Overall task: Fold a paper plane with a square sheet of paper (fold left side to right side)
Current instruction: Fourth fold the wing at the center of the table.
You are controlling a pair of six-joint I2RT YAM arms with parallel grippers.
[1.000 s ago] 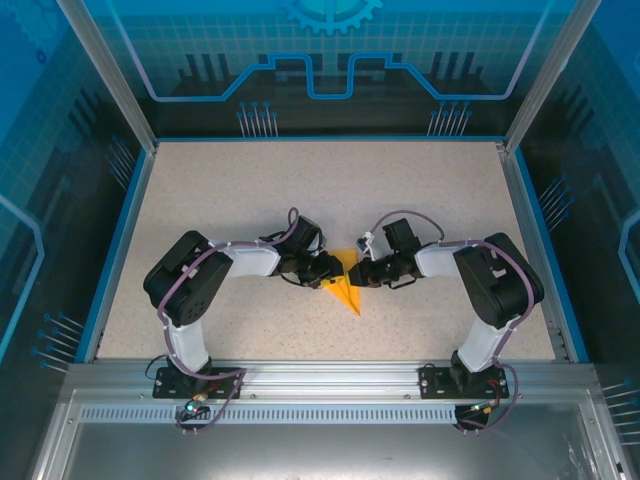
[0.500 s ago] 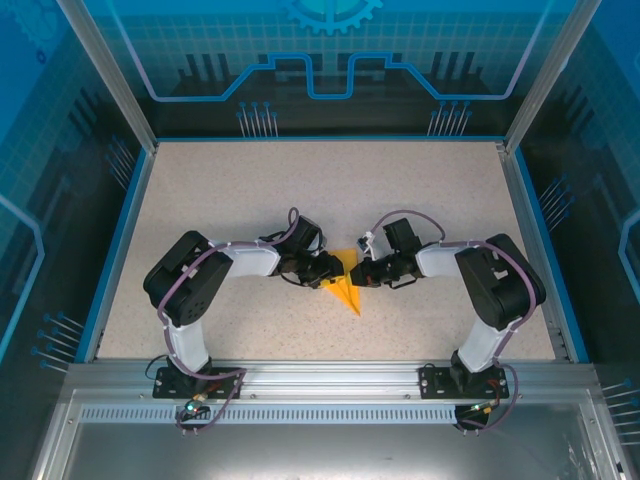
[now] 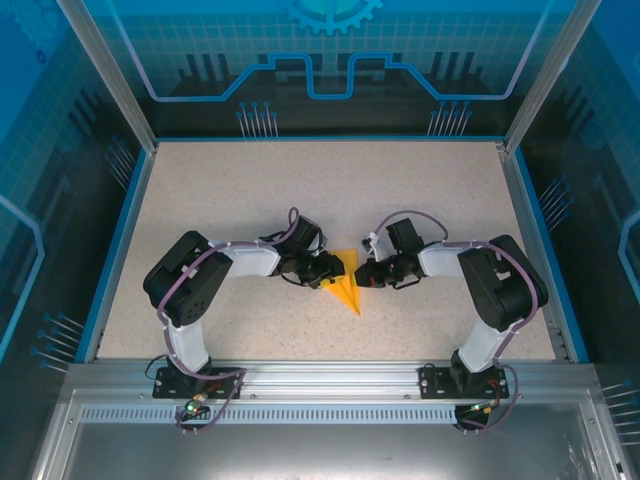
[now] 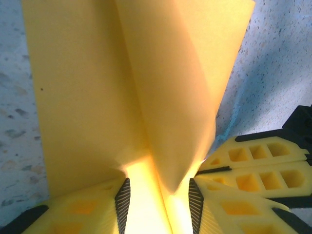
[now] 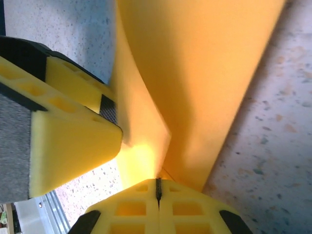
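Speckled counter [image 3: 250, 200] inside a blue-walled cell carries the paper plane [image 3: 347, 292] at its middle, with its long axis running far to near and its sharp tip toward the near edge. It lies directly between both sets of jaws, equally near each. The left jaws stand partly apart, straddling a raised flap. The right jaws are clenched, seemingly pinching the fold's right edge. Carrying left over right likely falls to the left jaws.
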